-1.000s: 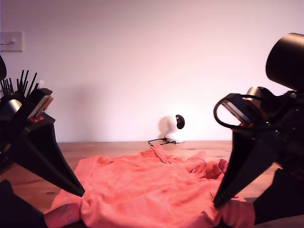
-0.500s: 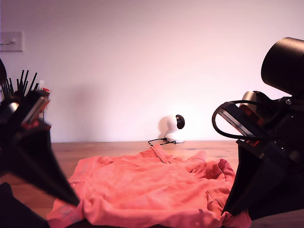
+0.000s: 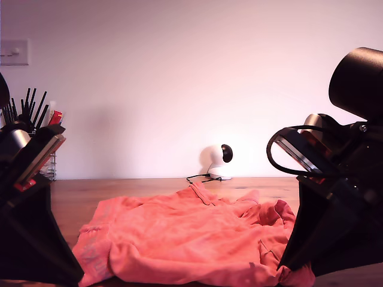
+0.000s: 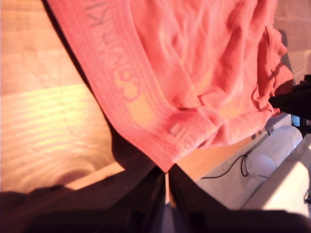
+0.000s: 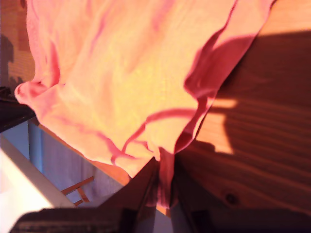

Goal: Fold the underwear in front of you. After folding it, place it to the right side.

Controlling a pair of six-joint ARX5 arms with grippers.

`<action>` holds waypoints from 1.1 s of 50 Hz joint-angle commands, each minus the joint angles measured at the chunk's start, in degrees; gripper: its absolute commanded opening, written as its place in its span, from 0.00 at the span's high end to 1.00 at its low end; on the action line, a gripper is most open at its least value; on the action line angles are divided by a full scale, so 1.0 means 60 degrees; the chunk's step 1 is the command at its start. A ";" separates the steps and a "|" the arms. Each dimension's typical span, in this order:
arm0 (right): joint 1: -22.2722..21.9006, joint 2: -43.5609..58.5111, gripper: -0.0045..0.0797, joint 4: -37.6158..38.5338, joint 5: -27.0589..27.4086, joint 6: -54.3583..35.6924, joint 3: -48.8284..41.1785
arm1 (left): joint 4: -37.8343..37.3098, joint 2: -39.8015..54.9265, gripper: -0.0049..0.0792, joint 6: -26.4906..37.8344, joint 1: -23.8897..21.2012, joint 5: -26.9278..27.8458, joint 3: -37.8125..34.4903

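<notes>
In the exterior view, the underwear (image 3: 191,242) lies rumpled on the wooden table (image 3: 149,186), on the near side of the small white camera (image 3: 216,161) that stands by the wall. A black arm comes down to each near corner of the garment: one at the exterior view's left, where the tip shows just above the frame's bottom edge, one at the exterior view's right, its tip in a bunched corner of fabric.

In the first wrist view, my first gripper (image 4: 166,187) has its jaws closed to a thin slit on the end of the lettered waistband (image 4: 131,92), which runs away from the jaws across the wood.

In the second wrist view, my second gripper (image 5: 164,189) is pinched tight on a hanging fold of the underwear's plain hem, and the cloth spreads away from it over the table.

I judge this to be the start of the fold, both near corners taken. The next move calls for lifting both corners evenly and carrying them toward the white camera, over the far edge, without letting the cloth slip or twist.
</notes>
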 commanded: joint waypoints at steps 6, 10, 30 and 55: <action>0.0080 0.0117 0.96 0.0186 -0.0033 -0.0033 -0.0171 | -0.0339 0.0087 0.60 -0.0015 -0.0033 0.0484 0.0313; 0.0080 0.0117 0.96 0.0273 -0.0033 -0.0033 -0.0171 | -0.0397 0.0087 0.48 -0.0051 -0.0033 0.0954 0.0331; 0.0080 0.0117 0.96 0.0321 -0.0033 -0.0087 -0.0171 | -0.2925 -0.0310 0.54 0.2269 -0.0244 0.0619 0.1107; 0.0080 0.0117 0.96 0.0361 -0.0040 -0.0248 -0.0171 | -0.4637 -0.1785 0.55 0.8072 -0.2146 -0.3541 0.2120</action>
